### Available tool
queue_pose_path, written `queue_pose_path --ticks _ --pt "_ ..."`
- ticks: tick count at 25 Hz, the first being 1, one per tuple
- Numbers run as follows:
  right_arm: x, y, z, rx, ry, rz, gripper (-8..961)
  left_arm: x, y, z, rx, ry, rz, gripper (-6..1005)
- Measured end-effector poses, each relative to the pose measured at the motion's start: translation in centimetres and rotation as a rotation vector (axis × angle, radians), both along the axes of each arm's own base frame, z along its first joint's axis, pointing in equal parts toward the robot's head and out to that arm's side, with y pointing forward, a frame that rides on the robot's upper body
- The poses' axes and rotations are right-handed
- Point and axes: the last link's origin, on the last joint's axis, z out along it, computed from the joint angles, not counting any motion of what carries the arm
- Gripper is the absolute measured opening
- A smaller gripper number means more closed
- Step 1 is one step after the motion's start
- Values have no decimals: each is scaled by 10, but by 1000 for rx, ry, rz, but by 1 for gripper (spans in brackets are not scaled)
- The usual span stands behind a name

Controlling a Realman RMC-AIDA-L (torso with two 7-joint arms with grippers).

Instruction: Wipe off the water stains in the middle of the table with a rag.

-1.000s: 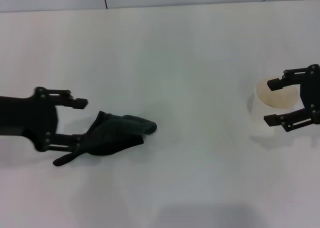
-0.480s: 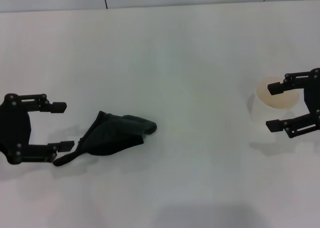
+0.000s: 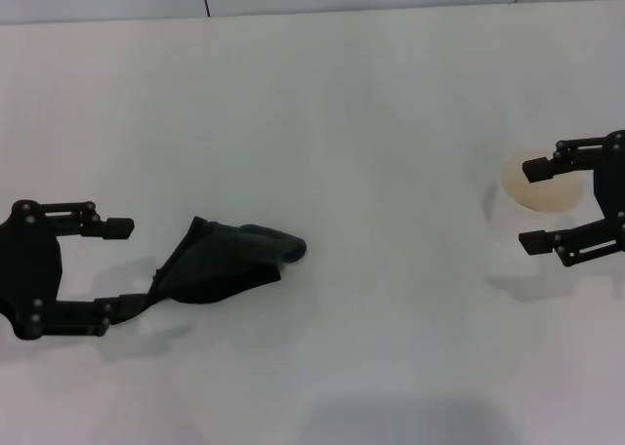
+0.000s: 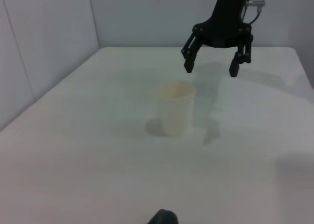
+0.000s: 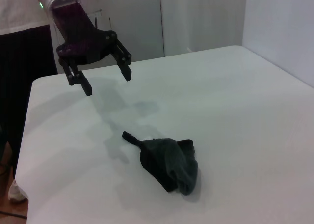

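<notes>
The rag [image 3: 229, 264] lies crumpled on the white table [image 3: 371, 123], left of centre, and nothing holds it. My left gripper [image 3: 114, 269] hovers open just left of it, its lower finger overlapping the rag's strap tail in the head view. The right wrist view shows that gripper [image 5: 100, 79] raised above the table, apart from the rag [image 5: 169, 162]. My right gripper [image 3: 530, 205] hangs open at the right, above a white paper cup [image 3: 539, 183]. I see no water stains in any view.
In the left wrist view the cup [image 4: 175, 108] stands upright with the right gripper [image 4: 213, 67] above and behind it. A wall runs along the table's far edge. A person stands beyond the table's end in the right wrist view.
The left gripper has pulled back to the left, off the rag, and stays open. The rag has not moved. The right gripper drifted slightly right over the cup.
</notes>
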Motion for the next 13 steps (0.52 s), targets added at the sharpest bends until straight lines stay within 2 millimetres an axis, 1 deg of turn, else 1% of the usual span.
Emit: queue_pose_path --ticks 13 --pt "1 0 0 0 -3 -4 854 1 -2 -3 -17 -6 -1 745"
